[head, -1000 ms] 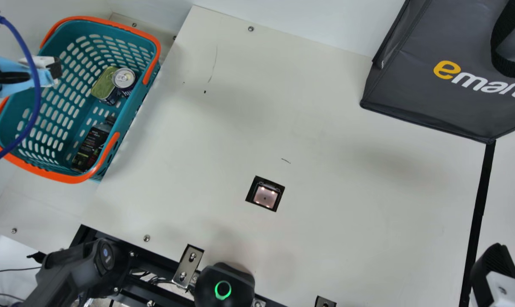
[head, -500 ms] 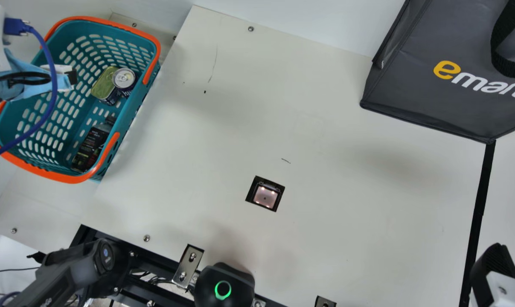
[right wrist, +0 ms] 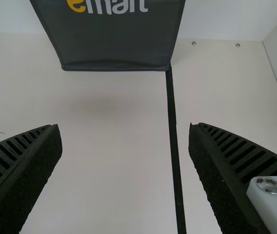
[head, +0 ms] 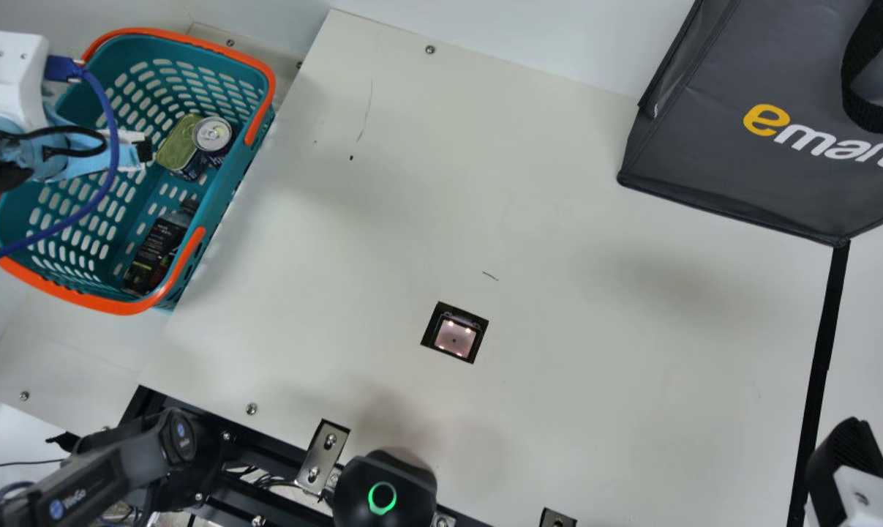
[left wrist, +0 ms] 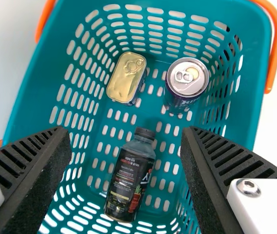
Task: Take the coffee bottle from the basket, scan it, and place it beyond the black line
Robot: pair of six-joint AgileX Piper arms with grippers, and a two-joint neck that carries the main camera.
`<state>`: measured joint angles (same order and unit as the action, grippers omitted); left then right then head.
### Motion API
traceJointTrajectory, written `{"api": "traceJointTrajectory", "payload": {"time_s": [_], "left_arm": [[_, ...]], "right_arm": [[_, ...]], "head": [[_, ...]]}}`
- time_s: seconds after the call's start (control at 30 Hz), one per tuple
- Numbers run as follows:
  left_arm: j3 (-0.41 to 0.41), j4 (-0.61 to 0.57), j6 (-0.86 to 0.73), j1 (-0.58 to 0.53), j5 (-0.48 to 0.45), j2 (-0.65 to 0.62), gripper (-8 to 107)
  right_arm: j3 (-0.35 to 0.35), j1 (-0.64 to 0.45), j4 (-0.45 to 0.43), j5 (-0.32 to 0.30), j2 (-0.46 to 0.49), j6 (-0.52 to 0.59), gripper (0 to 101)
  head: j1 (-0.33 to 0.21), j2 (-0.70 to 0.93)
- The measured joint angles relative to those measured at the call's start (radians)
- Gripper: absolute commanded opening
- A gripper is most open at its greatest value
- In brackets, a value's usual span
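My left gripper (head: 143, 152) is over the teal basket (head: 225, 194) in the main view. In the left wrist view the left gripper (left wrist: 124, 134) stands open above the basket, nothing held. The dark coffee bottle (left wrist: 128, 183) lies on the basket floor, below and between those fingers; the main view has the coffee bottle (head: 156, 252) along the basket's near side. At the main view's lower right is my right gripper (head: 847, 468), beside the black line (head: 821, 359). Seen from its wrist, the right gripper (right wrist: 125, 134) is open and holds nothing, with the black line (right wrist: 174, 141) below.
A can (head: 212, 135) and a gold-lidded tin (head: 179, 145) share the basket with the bottle. The scanner window (head: 456, 335) is set in the table (head: 558, 395). A dark grey bag (head: 741, 176) stands at the far right, and a blue cable (head: 83, 212) hangs across the basket.
The left arm has moved rightward and slightly down in the main view, bringing its gripper farther over the basket. The right gripper has kept still, and the basket's contents have not moved.
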<state>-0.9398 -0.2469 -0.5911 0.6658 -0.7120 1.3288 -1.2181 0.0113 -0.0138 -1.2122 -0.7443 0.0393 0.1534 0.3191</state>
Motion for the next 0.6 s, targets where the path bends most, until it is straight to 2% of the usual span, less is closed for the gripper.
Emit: {"api": "traceJointTrajectory", "payload": {"time_s": [0.6], "left_arm": [[0.012,-0.220,-0.439,0.125,0.016,0.186,90]], "right_arm": [[0.000,0.000,0.000,0.001,0.000,0.000,91]], "head": [[0.002,0.000]]}}
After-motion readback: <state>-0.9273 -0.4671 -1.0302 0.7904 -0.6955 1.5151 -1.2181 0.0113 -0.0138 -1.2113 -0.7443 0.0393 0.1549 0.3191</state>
